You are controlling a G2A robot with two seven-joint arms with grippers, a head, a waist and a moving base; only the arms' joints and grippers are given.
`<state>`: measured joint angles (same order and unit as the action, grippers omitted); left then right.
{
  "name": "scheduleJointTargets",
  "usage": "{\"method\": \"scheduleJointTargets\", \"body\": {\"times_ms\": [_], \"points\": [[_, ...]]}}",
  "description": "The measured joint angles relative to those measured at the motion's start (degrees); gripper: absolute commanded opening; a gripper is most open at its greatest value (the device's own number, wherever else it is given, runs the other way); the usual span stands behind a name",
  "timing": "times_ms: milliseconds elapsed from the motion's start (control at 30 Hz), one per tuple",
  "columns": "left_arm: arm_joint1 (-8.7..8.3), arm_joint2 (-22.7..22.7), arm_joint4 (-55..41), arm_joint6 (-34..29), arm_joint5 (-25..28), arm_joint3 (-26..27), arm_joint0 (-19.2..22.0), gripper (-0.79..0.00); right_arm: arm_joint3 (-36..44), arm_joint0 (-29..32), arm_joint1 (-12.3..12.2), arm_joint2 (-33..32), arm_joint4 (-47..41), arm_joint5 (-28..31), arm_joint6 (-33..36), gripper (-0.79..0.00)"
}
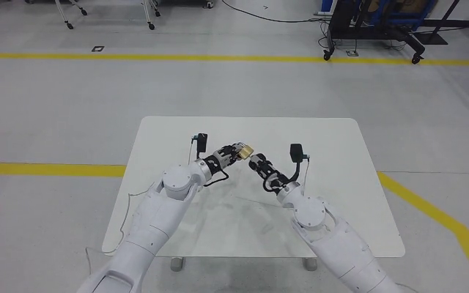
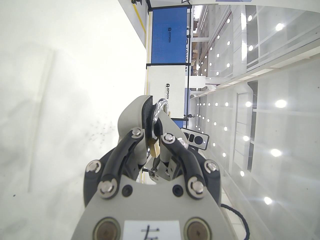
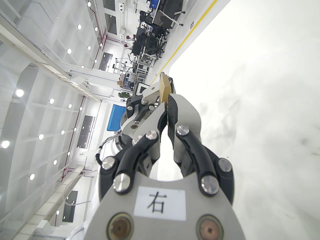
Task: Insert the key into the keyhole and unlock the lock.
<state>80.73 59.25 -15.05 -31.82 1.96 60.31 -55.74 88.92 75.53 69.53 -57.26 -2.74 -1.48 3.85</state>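
Top view: both arms meet just above frame centre, over the white table [image 1: 330,146]. L gripper [image 2: 157,118] comes in from lower left, R gripper [image 3: 165,112] from lower right, tips nearly nose to nose. Brass lock [image 1: 247,151] sits betw. them at the L gripper's tip, held off the tabletop.

L wrist view: L claw is narrow, clamped on the lock. Silver shackle [image 2: 161,107] sticks out past the pads at mid-frame. Brass body shows further back betw. the finger links, lower centre.

R wrist view: R claw is narrow too, pads pressed tog.; whatever they pinch is too hidden to tell. Tips touch the lock's brass body just above frame centre, w/ the L gripper holding it from the far side.
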Motion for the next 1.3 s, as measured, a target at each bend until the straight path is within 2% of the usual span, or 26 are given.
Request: {"method": "scheduleJointTargets", "body": {"times_ms": [233,267,300,333,367,567,1000,1067,1167,1200,1233,1300], "points": [[0.14,0.18,-1.46,-1.09,-0.24,-0.22,0.0,-0.785,-0.6,-0.44,0.58,-0.07,-0.41,0.64,-0.15,-0.785],[0.15,0.27,-1.81,-1.23,-0.32,-0.25,0.01,-0.785,-0.71,-0.48,0.66,-0.12,-0.56,0.89,-0.27,-0.723],[0.17,0.41,-2.22,-1.38,-0.38,-0.27,0.03,-0.785,-0.84,-0.51,0.77,-0.21,-0.75,1.27,-0.41,-0.471],[0.18,0.52,-2.54,-1.49,-0.4,-0.29,0.03,-0.785,-0.94,-0.52,0.83,-0.31,-0.87,1.58,-0.55,-0.172],[0.2,0.65,-2.97,-1.59,-0.47,-0.32,0.01,-0.785,-0.99,-0.5,0.9,-0.46,-1.01,2.0,-0.81,0.0],[0.28,1.13,-4.56,-1.77,-1.17,-0.44,0.0,-0.785,-1.32,0.04,1.19,-1.64,-2.4,4.42,-1.5,0.0],[0.63,2.48,-9.56,-1.07,-2.26,-0.7,-0.34,-0.785,-1.17,0.13,1.19,-1.74,-2.55,4.56,-1.36,0.0],[0.77,2.98,-12.03,-1.25,-3.87,-1.12,-0.39,-0.785,-0.37,0.79,1.16,-2.61,-4.2,6.53,-0.56,0.0],[1.15,4.03,-18.77,-2.07,-10.59,-3.29,0.37,-0.785,0.55,2.74,0.81,-5.34,-7.14,12.41,1.08,0.0],[1.34,4.32,-21.65,-2.54,-14.26,-4.53,1.06,-0.785,0.88,3.6,0.74,-6.27,-8.29,14.52,1.24,0.0],[1.47,4.39,-23.38,-2.91,-16.86,-5.41,1.66,-0.785,1.18,4.16,0.73,-6.73,-9.4,16.0,1.81,-0.185],[1.71,4.34,-26.15,-4.02,-21.13,-6.96,2.79,-0.785,1.59,5.0,0.72,-7.38,-12.03,19.39,4.06,-0.653]]}}
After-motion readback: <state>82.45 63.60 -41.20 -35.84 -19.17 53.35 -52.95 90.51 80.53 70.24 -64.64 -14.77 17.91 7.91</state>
